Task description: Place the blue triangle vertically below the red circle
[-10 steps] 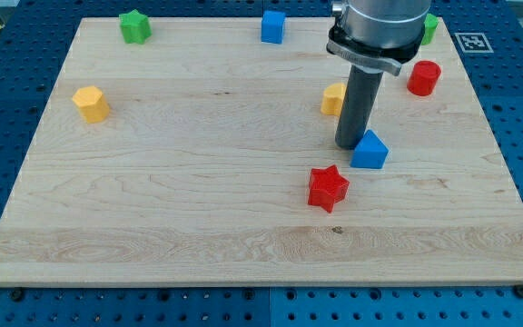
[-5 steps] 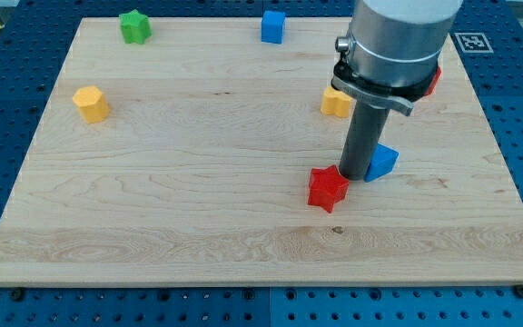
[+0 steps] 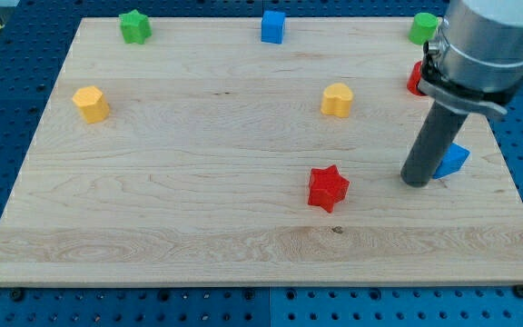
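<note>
The blue triangle (image 3: 452, 160) lies near the board's right edge, half hidden behind my rod. My tip (image 3: 416, 182) rests on the board, touching the triangle's left side. The red circle (image 3: 415, 80) sits above it near the view's upper right, mostly hidden by the arm's housing, with only its left edge showing. The triangle is below the red circle and a little to its right.
A red star (image 3: 328, 188) lies left of my tip. A yellow block (image 3: 337, 99) sits mid-board, another yellow block (image 3: 90, 104) at the left. A green star (image 3: 135, 25), a blue cube (image 3: 273, 26) and a green block (image 3: 422, 27) line the top edge.
My tip has moved right and slightly down, pushing the blue triangle from beside the red star toward the right edge. The red star has not moved.
</note>
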`<state>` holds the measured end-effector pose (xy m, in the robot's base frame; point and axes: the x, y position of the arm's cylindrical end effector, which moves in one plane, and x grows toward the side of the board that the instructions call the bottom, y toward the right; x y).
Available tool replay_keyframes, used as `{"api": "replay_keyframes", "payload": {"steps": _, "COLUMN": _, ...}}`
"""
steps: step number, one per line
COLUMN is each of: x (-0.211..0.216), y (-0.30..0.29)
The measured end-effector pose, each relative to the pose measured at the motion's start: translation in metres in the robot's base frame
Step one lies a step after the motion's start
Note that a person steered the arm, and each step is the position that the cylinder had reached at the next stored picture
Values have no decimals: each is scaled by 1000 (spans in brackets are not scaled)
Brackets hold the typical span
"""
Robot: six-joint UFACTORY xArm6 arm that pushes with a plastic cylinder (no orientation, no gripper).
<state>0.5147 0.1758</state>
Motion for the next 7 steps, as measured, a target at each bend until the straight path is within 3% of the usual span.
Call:
{"api": "replay_keyframes", "payload": {"steps": 3, "x": 2, "y": 50}}
{"api": "replay_keyframes", "payload": {"steps": 5, "x": -5, "y": 30}}
{"api": "replay_keyframes", "payload": {"steps": 7, "x": -20, "y": 49}}
